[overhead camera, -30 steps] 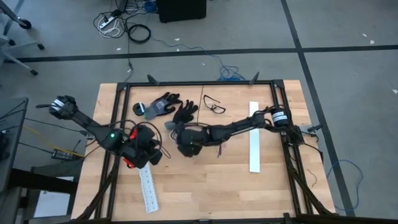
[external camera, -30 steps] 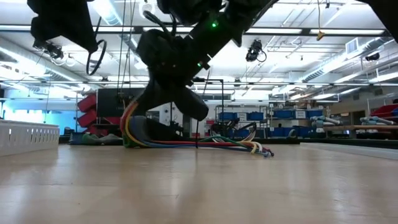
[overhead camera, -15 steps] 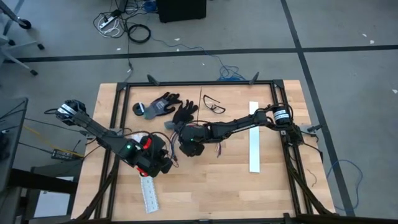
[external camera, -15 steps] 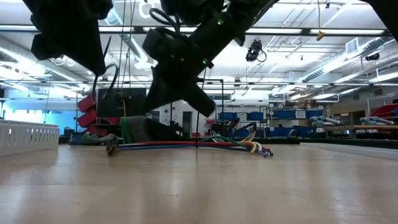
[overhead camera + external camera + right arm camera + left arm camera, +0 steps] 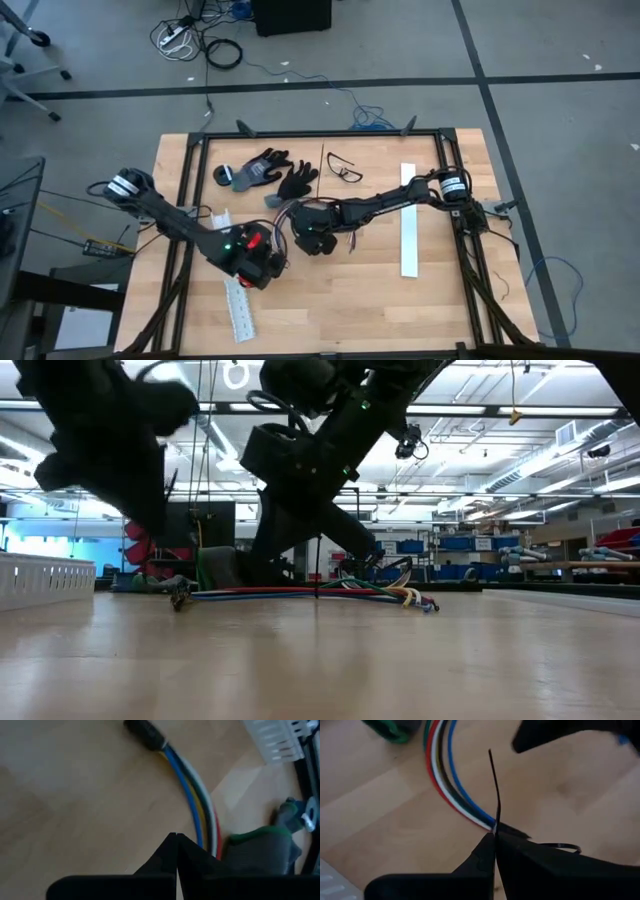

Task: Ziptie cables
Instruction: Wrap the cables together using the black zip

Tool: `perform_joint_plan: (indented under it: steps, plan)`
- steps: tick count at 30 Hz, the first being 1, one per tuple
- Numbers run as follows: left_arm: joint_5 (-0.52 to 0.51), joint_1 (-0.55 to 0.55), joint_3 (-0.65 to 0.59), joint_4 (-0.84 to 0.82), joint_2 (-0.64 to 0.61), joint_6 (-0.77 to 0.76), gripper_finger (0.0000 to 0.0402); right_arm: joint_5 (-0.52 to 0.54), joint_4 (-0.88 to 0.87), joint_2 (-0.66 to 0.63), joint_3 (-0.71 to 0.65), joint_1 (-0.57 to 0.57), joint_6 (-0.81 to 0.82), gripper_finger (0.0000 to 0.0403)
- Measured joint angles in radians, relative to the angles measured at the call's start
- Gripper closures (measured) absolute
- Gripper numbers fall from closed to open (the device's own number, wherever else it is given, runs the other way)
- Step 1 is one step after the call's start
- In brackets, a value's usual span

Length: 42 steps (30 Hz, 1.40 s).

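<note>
Left wrist view: left claw (image 5: 496,836) pinches the ziptie (image 5: 494,790), cables (image 5: 451,790) just beyond. Right claw (image 5: 176,840) is pressed together over them. Best pull straight and slow.

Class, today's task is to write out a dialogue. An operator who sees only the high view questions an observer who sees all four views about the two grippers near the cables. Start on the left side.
Operator: From above I see only dark shapes. Is anything held on the left?
Observer: Yes. In its wrist view, the left gripper is shut on a thin black zip tie that sticks out past the fingertips.
Operator: And on the right?
Observer: The right gripper is shut with nothing between its fingers, pointing down at the cables.
Operator: Are those lifted at all?
Observer: No. The low view shows them lying flat on the table.
</note>
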Motion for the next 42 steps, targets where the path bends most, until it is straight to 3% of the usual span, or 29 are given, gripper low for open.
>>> perform_joint_plan:
  steps: [7,14,24,39,42]
  plan:
    - [0.013,0.041,0.0,-0.043,0.084,-0.048,0.0401,0.0,-0.004,0.0,-0.011,0.019,-0.002,0.0403]
    - [-0.046,0.072,0.008,-0.077,0.093,-0.054,0.0401,0.002,-0.006,0.0,-0.011,0.034,-0.049,0.0403]
    - [-0.15,0.084,0.129,-0.372,0.092,-0.073,0.0401,0.022,-0.011,0.0,-0.011,0.032,-0.074,0.0402]
    - [-0.235,0.106,0.044,-0.336,0.093,-0.07,0.0401,0.021,-0.033,-0.001,-0.011,0.035,-0.08,0.0403]
    - [-0.287,0.112,0.044,-0.336,0.093,-0.052,0.0401,-0.04,-0.093,-0.016,-0.011,0.025,-0.065,0.0403]
